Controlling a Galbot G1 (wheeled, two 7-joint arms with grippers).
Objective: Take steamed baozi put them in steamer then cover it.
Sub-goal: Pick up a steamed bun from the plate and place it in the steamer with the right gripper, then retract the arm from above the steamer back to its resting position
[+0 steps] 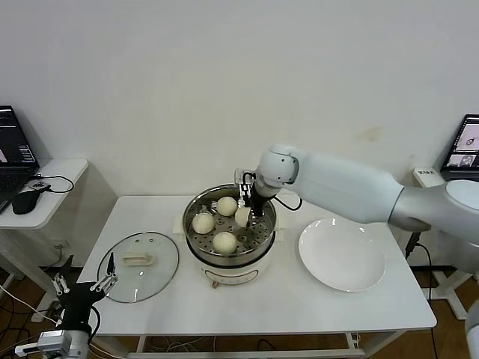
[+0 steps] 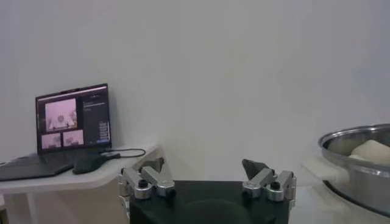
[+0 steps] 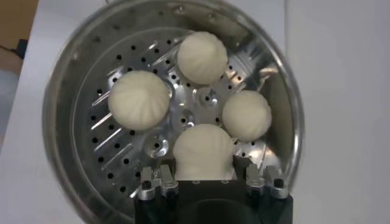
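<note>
The steamer point(image 1: 232, 271) stands mid-table, its steel perforated basket point(image 3: 103, 146) holding several cream-white baozi. Three rest free on the basket floor point(image 3: 202, 58) point(image 3: 139, 100) point(image 3: 247, 114). The remaining one point(image 3: 203, 152) sits between the fingers of my right gripper point(image 3: 207, 173), which is shut on it low inside the basket, at its right side in the head view point(image 1: 251, 213). The cover point(image 1: 157, 254), a glass lid with a cream handle, lies flat on the table left of the steamer. My left gripper point(image 2: 207, 167) hangs open and empty off the table's front-left corner point(image 1: 82, 288).
A white plate point(image 1: 342, 254) lies to the right of the steamer. A side desk at the far left carries a laptop point(image 2: 73, 119) and a mouse point(image 2: 88, 163). Another screen point(image 1: 465, 142) stands at the far right. A wall rises close behind the table.
</note>
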